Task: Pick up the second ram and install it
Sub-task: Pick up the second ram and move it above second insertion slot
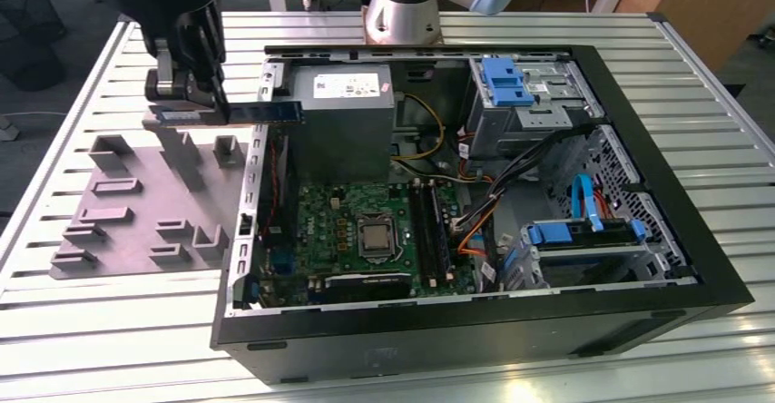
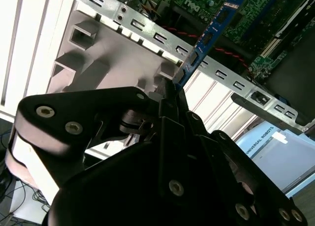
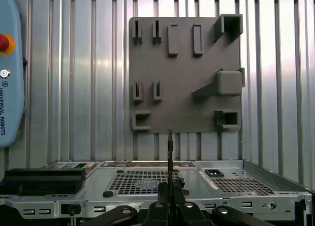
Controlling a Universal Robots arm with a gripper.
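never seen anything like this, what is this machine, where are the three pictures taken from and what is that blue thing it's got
It is a robot arm working over an open computer case on a slatted metal table. The exterior view comes from a camera off the arm; both wrist views come from cameras riding on the arm, near its gripper. The gripper is shut on a thin blue memory stick, held in the air by the case wall nearest a grey holder plate with raised brackets, which lies on the table. Inside the case sits the green motherboard.
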